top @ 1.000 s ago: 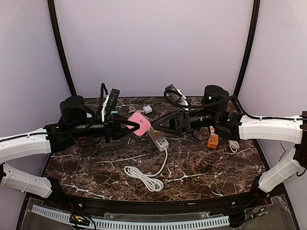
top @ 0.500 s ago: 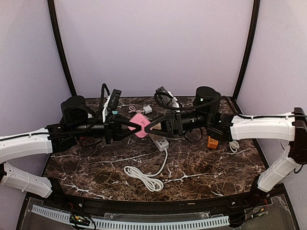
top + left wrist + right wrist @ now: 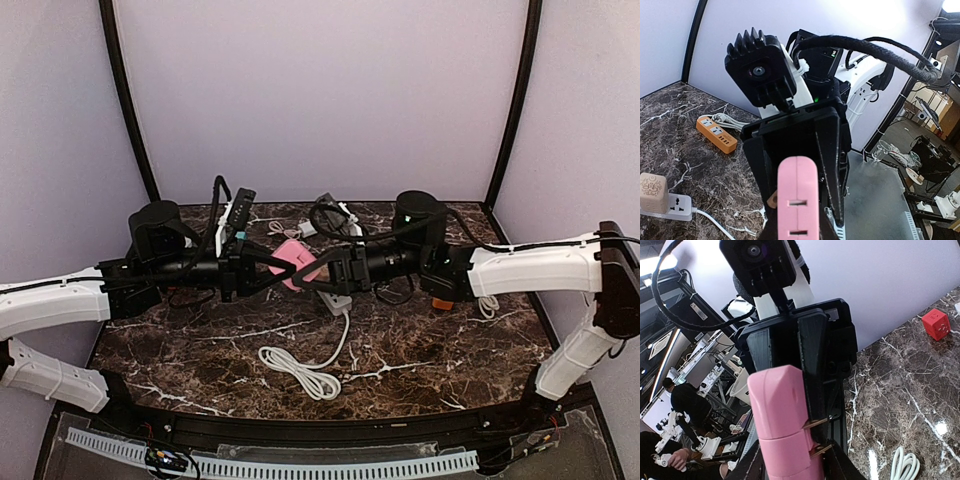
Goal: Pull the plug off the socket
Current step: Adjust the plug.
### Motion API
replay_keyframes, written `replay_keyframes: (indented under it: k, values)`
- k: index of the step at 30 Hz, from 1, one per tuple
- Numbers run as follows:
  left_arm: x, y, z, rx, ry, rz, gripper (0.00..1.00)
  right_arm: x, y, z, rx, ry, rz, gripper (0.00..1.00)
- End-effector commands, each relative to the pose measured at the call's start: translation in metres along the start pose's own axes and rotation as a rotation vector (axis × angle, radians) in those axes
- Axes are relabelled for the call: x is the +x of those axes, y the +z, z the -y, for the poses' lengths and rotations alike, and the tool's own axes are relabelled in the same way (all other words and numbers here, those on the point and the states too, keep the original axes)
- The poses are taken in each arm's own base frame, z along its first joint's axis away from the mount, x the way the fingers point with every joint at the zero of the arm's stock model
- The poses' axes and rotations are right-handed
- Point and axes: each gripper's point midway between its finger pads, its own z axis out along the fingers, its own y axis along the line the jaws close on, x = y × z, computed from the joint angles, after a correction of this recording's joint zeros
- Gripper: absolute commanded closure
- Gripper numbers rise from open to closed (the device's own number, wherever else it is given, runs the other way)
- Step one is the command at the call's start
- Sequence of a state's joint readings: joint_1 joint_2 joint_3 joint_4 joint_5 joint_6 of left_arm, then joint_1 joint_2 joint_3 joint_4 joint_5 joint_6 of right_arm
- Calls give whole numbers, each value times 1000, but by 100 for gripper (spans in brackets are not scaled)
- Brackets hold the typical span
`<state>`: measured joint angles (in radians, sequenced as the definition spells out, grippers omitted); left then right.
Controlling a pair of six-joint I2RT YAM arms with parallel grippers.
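Dark marble table [image 3: 200, 350] lies below the pink plastic plug and socket pair [image 3: 292, 262], held mid-air at frame centre: left fingers [image 3: 812, 360] clamped on one end, right fingers [image 3: 832, 145] flanking the other, grip unclear. If the right fingers straddle the seam by the brass prongs [image 3: 816, 424], the pull may drag the pair away whole.

The plug-and-socket block [image 3: 290, 256] is at the middle rear of the table [image 3: 200, 350], between the left gripper [image 3: 278, 264] on its left and the right gripper [image 3: 308, 272] on its right. A power strip [image 3: 336, 298] lies on the table just before it and to its right, with its cord [image 3: 300, 367] coiled nearer the front edge. A second strip [image 3: 441, 301] lies further right, partly behind the right arm.
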<state>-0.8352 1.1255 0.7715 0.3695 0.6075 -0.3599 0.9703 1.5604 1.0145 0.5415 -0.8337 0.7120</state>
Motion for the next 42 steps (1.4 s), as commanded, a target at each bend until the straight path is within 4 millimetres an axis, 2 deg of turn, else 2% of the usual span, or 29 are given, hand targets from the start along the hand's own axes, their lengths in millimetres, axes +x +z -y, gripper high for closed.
replay_keyframes:
  k: [1, 8, 15, 20, 26, 34, 38, 39, 42]
  values:
    - [-9, -5, -4, -29, 23, 30, 99, -1, -6, -26, -51, -59, -15, 61]
    - [-7, -6, 3, 1, 20, 18, 99, -11, -22, -22, -22, -67, 5, 55]
    - [-7, -2, 4, 25, 12, 14, 99, -10, -22, -21, -25, -65, 2, 66]
    - [-8, -3, 1, 6, 15, 18, 98, -10, -22, -20, -18, -68, 1, 80]
    - [-4, -4, 2, 5, 5, 1, 75, -12, -26, -21, -22, -70, 4, 90]
    - [2, -5, 0, 1, 0, -12, 66, -10, -30, -26, -44, -72, -2, 97]
    - [1, -5, 1, 1, 9, -10, 54, -11, -33, -24, -27, -60, 8, 100]
    - [2, -6, 0, -9, 11, -11, 48, -12, -35, -23, -20, -58, 14, 100]
    - [3, -9, -12, -81, 25, -6, 36, -12, -37, -20, -11, -48, 20, 100]
